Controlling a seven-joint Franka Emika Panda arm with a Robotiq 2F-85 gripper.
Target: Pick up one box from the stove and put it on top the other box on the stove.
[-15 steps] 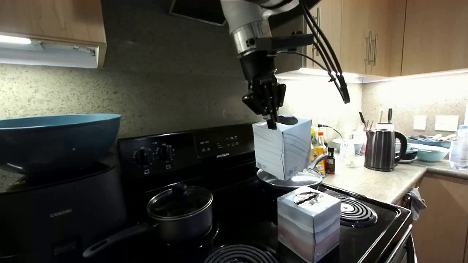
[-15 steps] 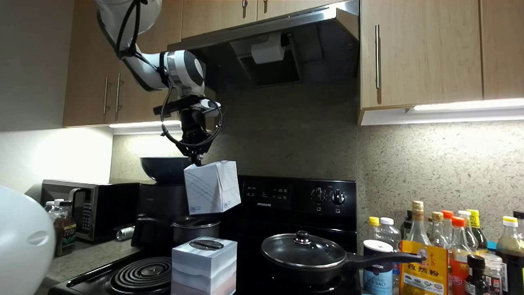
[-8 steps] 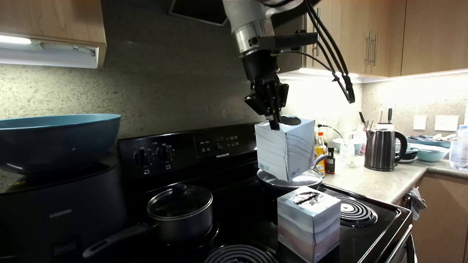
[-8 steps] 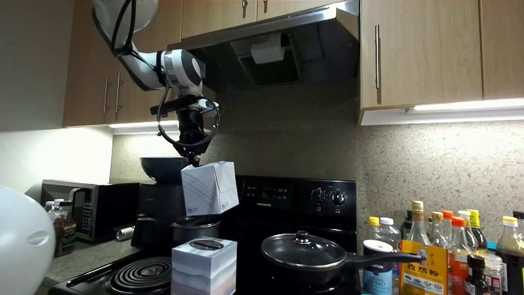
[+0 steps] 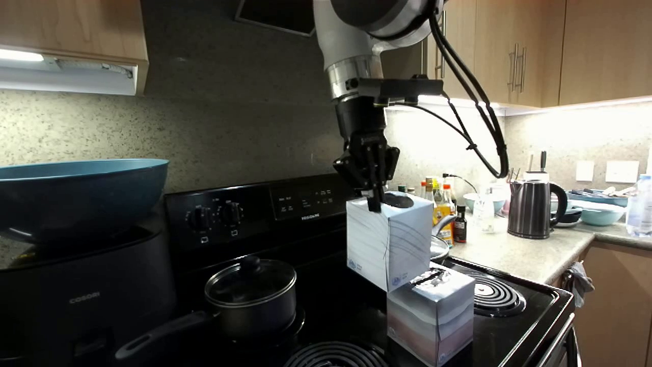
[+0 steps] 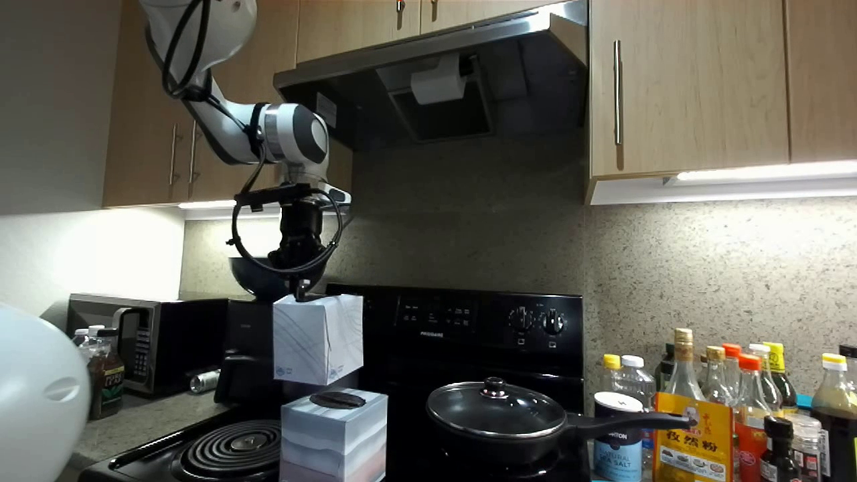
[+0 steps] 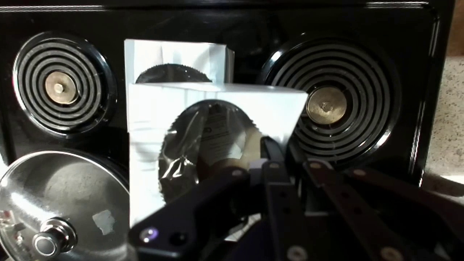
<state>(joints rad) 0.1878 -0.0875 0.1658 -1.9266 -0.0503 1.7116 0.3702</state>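
White box (image 5: 388,244) hung in the air from my gripper (image 5: 376,205). I was pinching one side of it at the top: my two fingers (image 7: 272,150) were close together, one by the big round hole (image 7: 214,137), the other past the outside edge. The box was almost straight up. Just below it, and nearer the front of the stove (image 5: 351,316), sat the striped box (image 5: 430,323). Seen from my wrist, the white box hid part of the striped box's top. I could not tell if the two boxes touched.

There were two coil burners (image 7: 59,87), one on each side of the striped box. Behind them on the stove were a lidded pan (image 6: 494,422) and a lidded pot (image 5: 260,316). Next to the stove, a blue bowl (image 5: 84,199) sat on top of a dark machine (image 5: 84,306). On the other side, bottles (image 6: 751,402) and a yellow packet (image 6: 693,435) stood close together on the counter (image 5: 489,255). Farther along the counter was a shiny kettle (image 5: 530,211). High up at the back hung wooden cupboards (image 6: 689,80).
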